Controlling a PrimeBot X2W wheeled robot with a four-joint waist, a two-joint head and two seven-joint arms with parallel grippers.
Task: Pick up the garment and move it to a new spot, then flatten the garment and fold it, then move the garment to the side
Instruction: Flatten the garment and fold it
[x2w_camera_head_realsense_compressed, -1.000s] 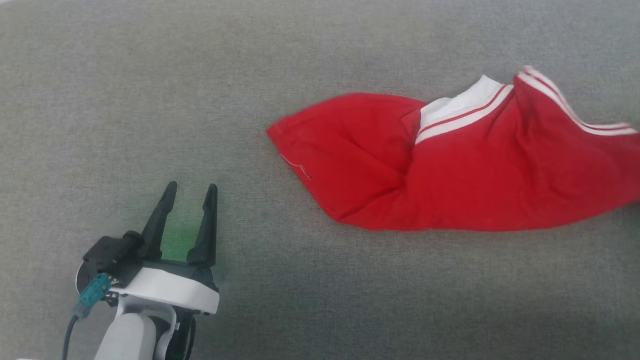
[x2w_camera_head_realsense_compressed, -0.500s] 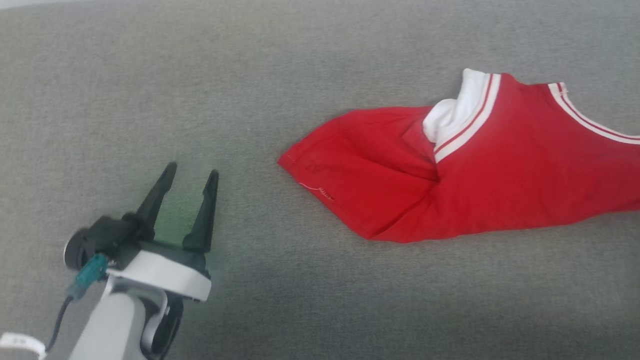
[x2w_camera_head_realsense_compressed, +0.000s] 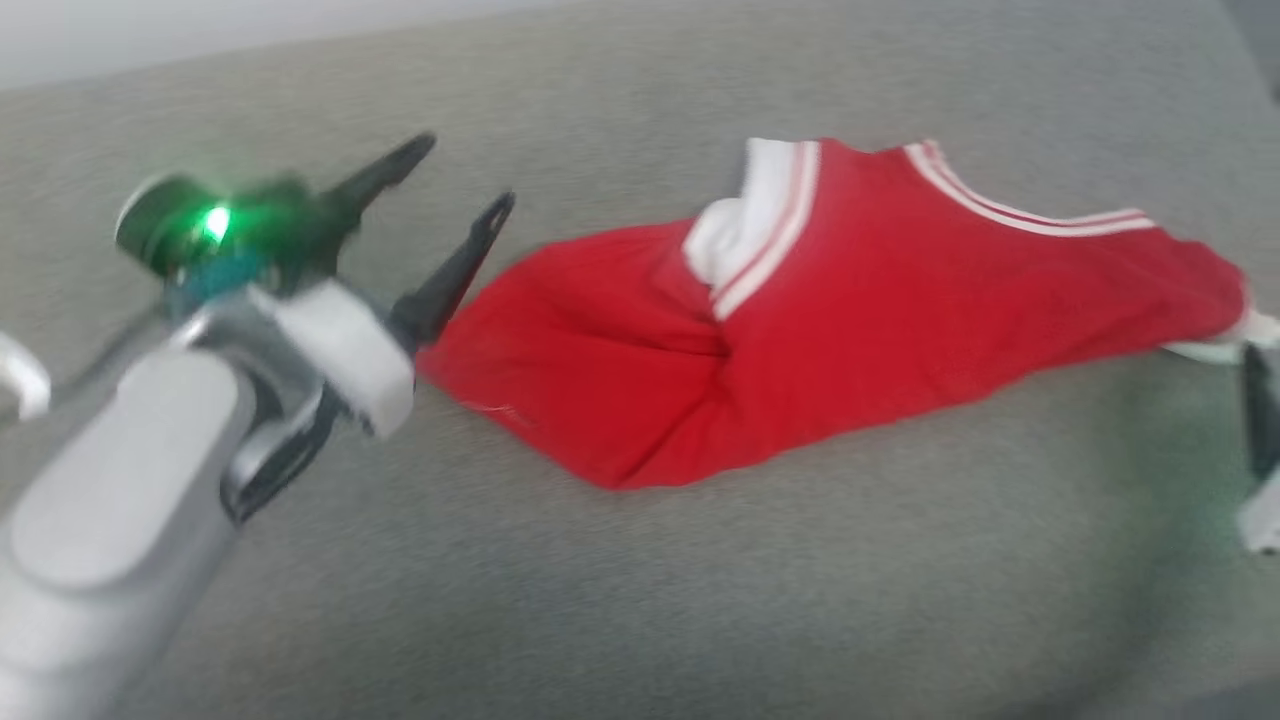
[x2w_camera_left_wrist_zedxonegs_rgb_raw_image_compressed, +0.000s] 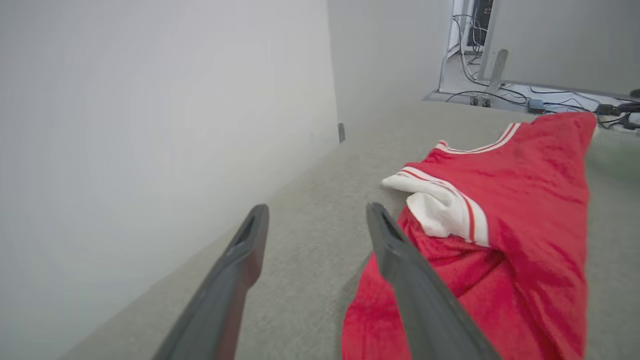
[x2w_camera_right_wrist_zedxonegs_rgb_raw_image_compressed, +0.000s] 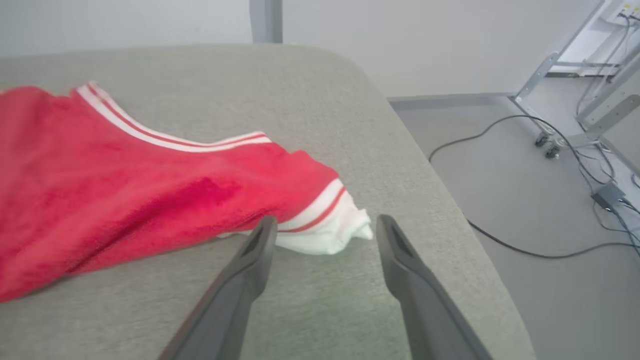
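On the grey cushion (x2w_camera_head_realsense_compressed: 700, 580) the shirt (x2w_camera_head_realsense_compressed: 830, 330) lies rumpled, just released by the right gripper (x2w_camera_right_wrist_zedxonegs_rgb_raw_image_compressed: 326, 223) (fingers spread); the open left gripper (x2w_camera_head_realsense_compressed: 466, 172) closes in, so flattening seems next.

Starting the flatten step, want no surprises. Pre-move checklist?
1. Left tool open, empty: ok.
2. Right tool open, white sleeve at its tips, ungripped: ok.
3. Garment wholly on grey table: ok.
4. Garment flat: not ok, bunched, with folds.
5. Front or back facing up: cannot tell.
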